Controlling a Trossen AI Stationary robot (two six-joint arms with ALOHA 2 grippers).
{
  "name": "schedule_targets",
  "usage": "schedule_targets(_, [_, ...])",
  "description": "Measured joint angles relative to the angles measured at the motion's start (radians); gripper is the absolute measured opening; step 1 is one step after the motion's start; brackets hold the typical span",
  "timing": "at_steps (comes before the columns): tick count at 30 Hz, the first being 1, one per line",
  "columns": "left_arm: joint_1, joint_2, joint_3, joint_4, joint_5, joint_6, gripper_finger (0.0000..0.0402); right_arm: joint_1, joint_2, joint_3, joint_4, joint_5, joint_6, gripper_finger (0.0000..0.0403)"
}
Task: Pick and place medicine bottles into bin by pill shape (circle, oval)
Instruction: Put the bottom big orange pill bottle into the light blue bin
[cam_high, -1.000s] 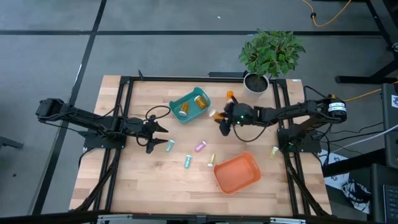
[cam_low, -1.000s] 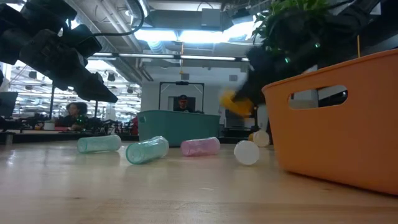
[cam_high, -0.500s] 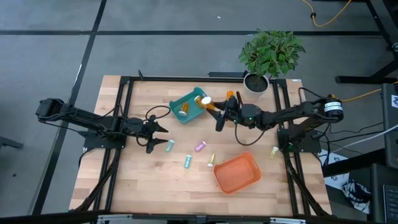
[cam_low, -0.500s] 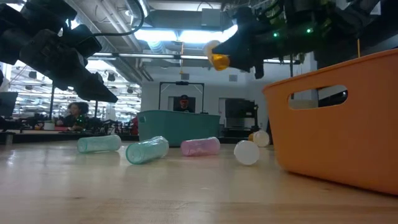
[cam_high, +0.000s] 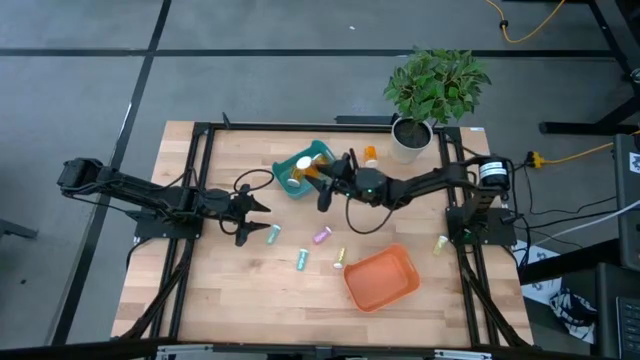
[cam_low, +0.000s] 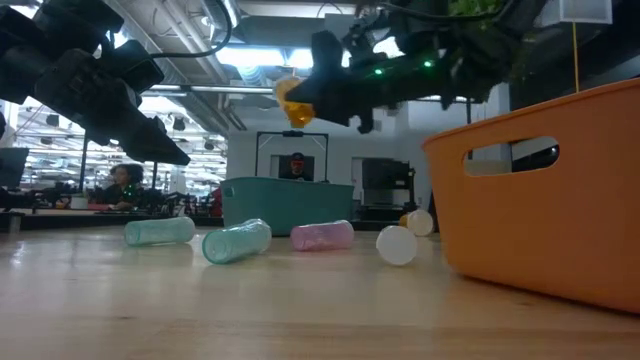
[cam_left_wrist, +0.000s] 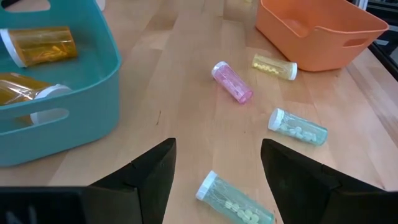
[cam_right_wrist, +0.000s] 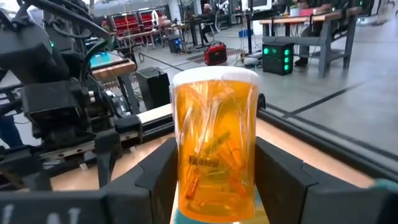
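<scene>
Right gripper (cam_high: 318, 178): clamped on the amber-orange plastic pill bottle with white cap (cam_right_wrist: 214, 142), held over the middle of the teal plastic bin (cam_high: 290, 186).
Bottle axis: you've got the long axis running out along the fingers, cap (cam_low: 283, 88) leading toward the bin.
Risk: let go this high and it may land hard on the bottles inside. You want it lower over the bin's middle.
Bin contents: two amber bottles (cam_left_wrist: 38, 45) lying inside; a drop on them could bounce.
Left gripper (cam_left_wrist: 214, 180): fingers spread, holding nothing, waiting left of centre near a loose pale-green bottle (cam_left_wrist: 233, 202).
</scene>
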Motion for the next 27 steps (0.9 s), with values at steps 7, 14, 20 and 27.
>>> schedule_targets(7, [0.0, 0.0, 0.0, 0.0, -0.002, 0.004, 0.0229, 0.0, 0.02, 0.039, -0.007, 0.002, -0.034, 0.0192])
schedule_targets(14, [0.0, 0.0, 0.0, 0.0, -0.008, 0.004, 0.0229, -0.017, 0.016, 0.038, -0.009, 0.003, -0.142, 0.0206])
schedule_targets(20, [0.0, 0.0, 0.0, 0.0, -0.008, 0.004, 0.0229, -0.047, 0.016, 0.038, -0.009, 0.003, -0.119, 0.0207])
schedule_targets(27, [0.0, 0.0, 0.0, 0.0, -0.009, 0.005, 0.0229, -0.06, 0.016, 0.038, -0.009, 0.002, -0.093, 0.0244])
